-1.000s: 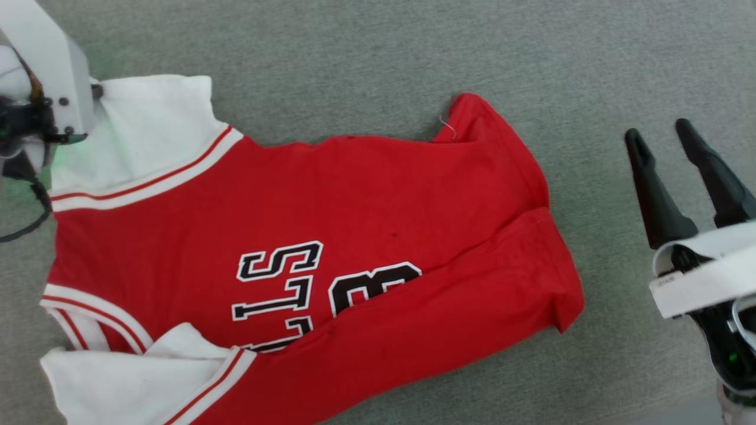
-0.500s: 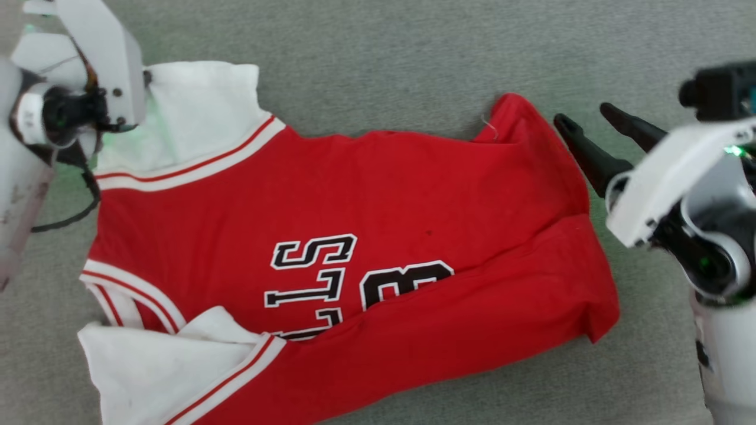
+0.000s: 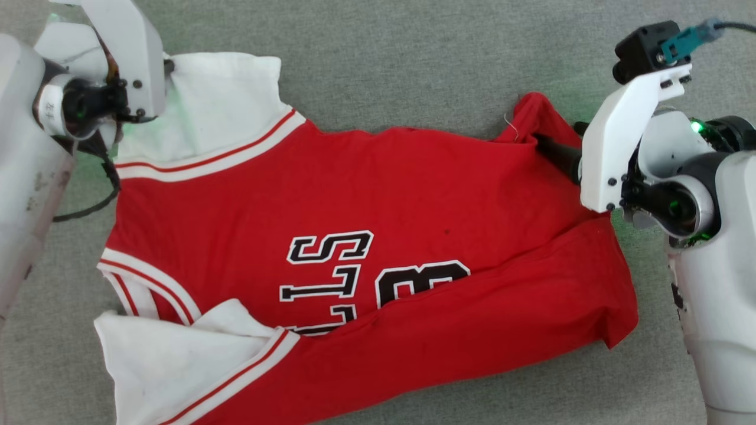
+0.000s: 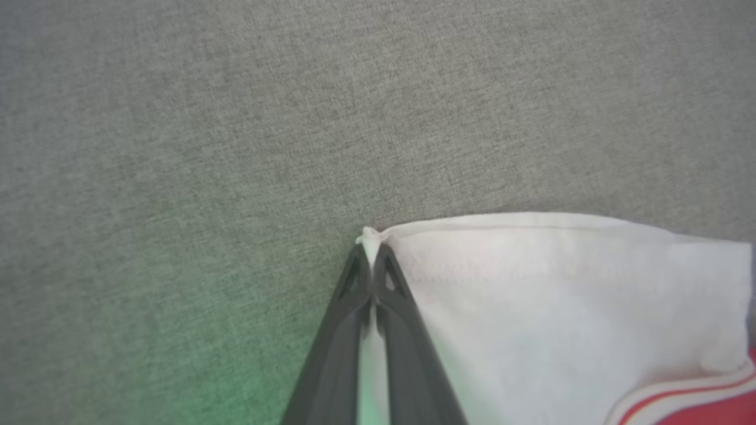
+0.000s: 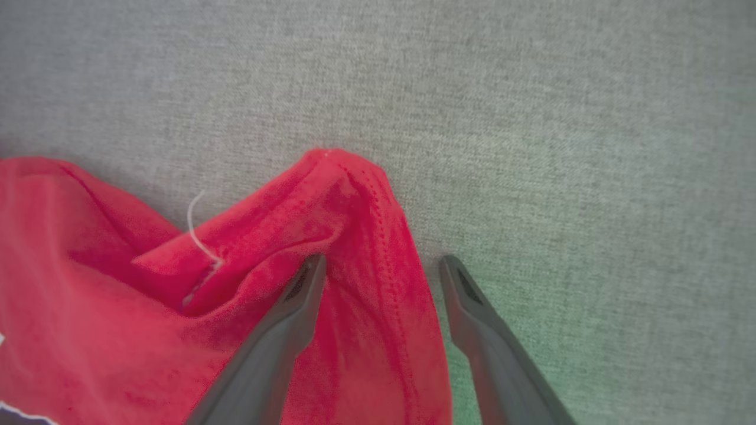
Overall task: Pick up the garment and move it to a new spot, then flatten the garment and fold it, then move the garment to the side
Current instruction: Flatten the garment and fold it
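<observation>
Right claw (image 5: 383, 262) has swung in from standing clear at the side to the far hem corner (image 5: 342, 177) of the shirt (image 3: 354, 195). Head camera shifted too, so the shirt's drift across the head view isn't its own move.

Left claw (image 4: 371, 257): closed, pinching the corner of the far sleeve (image 4: 531, 307). Right claw: open, straddling the hem corner, with one finger on red cloth and the other on the grey surface (image 5: 590, 147) just beside it. Not gripping.

Shirt lies spread on the grey surface between both arms, sleeves toward the left arm, hem toward the right.

Progress, my read: pickup and relocate look done, flattening is under way. Not flat yet — a long red flap (image 3: 472, 330) lies over the lower part of the print, and the near sleeve (image 3: 177, 354) is rumpled. Fold and move-aside both remain.

Writing: black letters (image 3: 328, 268) outlined white, sideways: "S", "L", part of another "L", the rest under the flap. Big digit (image 3: 422, 280) beside them is half covered — looks like a 3, can't confirm.
</observation>
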You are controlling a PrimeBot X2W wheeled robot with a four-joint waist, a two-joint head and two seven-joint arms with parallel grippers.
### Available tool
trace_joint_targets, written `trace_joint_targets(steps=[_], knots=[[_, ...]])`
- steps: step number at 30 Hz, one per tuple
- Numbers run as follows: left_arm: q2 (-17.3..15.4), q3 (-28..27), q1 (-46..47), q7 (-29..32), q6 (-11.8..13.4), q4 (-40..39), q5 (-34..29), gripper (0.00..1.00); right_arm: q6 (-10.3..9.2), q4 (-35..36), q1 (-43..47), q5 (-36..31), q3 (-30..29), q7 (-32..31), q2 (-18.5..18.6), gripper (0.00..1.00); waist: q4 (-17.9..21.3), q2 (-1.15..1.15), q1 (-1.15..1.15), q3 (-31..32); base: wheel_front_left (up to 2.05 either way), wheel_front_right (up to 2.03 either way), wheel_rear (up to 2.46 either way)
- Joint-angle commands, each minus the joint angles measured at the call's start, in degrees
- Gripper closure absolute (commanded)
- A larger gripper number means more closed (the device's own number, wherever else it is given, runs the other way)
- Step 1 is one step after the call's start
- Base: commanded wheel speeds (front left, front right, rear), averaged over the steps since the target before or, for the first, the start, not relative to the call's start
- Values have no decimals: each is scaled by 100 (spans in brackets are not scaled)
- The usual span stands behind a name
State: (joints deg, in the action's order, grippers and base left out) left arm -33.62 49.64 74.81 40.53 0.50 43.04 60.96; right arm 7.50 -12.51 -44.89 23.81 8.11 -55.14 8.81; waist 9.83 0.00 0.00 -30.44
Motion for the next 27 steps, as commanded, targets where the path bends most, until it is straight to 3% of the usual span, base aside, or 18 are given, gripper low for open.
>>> trace_joint_targets(steps=[1, 10, 27], knots=[[112, 111, -224, 33, -52, 121, 29, 100, -2, -130, -73, 96, 95, -94, -6, 100, -26, 0, 0, 12, 0, 0, 0], [243, -14, -163, -299, -280, 349, 133, 100, -2, -525, -270, 298, -30, -28, 100, 100, -203, 0, 0, 202, 0, 0, 0], [207, -107, -362, -727, -717, 133, 367, 100, -2, -292, 498, 553, -104, 783, 577, 100, -771, 0, 0, 1383, 0, 0, 0]])
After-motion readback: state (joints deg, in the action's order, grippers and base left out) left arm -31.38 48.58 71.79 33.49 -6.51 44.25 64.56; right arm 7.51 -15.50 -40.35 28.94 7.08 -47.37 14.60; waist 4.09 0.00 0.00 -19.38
